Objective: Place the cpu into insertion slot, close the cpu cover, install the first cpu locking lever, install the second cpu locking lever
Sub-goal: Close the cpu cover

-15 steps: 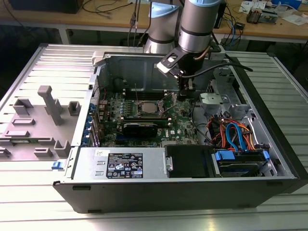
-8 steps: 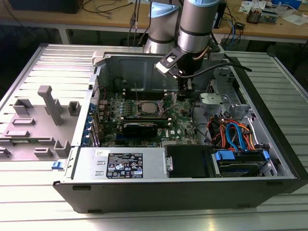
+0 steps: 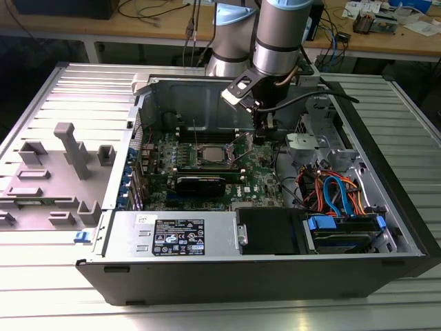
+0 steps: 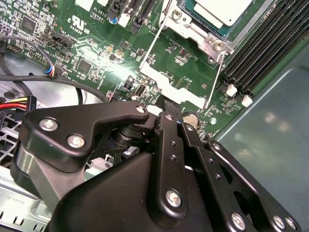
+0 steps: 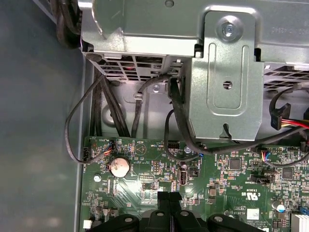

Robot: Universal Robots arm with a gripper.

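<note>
The cpu (image 3: 211,153) (image 4: 219,9), a small square with a silvery top, lies in the insertion slot (image 4: 193,30) on the green motherboard (image 3: 262,183). The cpu cover (image 4: 166,79), a thin silver frame, is swung open off the socket toward my gripper. A thin wire lever stands raised on the socket's other side, away from the cover. My gripper (image 3: 262,134) (image 4: 167,104) (image 5: 169,197) hangs low over the board, on the exterior view's right of the socket. Its black fingers are shut together, with their tips at the cover's free edge. I cannot tell if they touch it.
Long memory slots (image 4: 260,53) run beside the socket, and a black card (image 3: 200,183) lies in front of it. A metal drive bracket (image 5: 227,82) and loose cables (image 3: 331,189) crowd the gripper's far side. The case wall (image 3: 193,96) stands behind. A grey fixture (image 3: 69,158) sits on the table outside.
</note>
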